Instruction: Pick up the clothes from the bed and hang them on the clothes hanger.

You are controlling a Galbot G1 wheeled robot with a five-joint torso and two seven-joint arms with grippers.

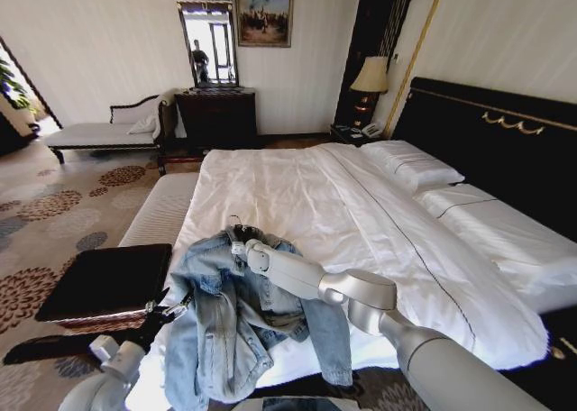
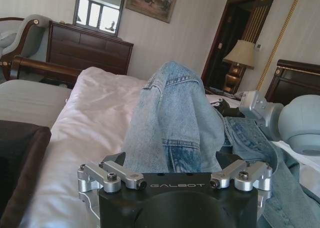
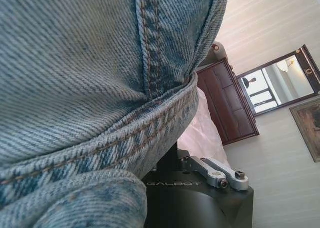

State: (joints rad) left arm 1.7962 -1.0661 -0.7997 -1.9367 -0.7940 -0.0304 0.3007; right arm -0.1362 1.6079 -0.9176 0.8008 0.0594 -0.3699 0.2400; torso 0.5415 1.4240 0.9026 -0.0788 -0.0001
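Observation:
The clothes, a light-blue denim jacket (image 1: 234,330), lie bunched on the near corner of the bed (image 1: 297,186) and hang over its edge. My right gripper (image 1: 242,249) reaches in from the right and is buried at the collar. Denim (image 3: 90,63) drapes over its wrist camera. A small black piece (image 1: 236,223) at the collar looks like part of the clothes hanger, and the rest is hidden. My left gripper (image 1: 171,314) sits low at the jacket's left edge. A tall fold of denim (image 2: 175,118) rises right in front of it, against the white sheet (image 2: 95,108).
A dark bench (image 1: 104,280) stands close beside the bed's near left corner. Farther off are a pale chaise (image 1: 99,132), a dark dresser (image 1: 216,114) under a mirror, and a lamp (image 1: 370,77) by the black headboard (image 1: 487,132). Patterned carpet covers the floor on the left.

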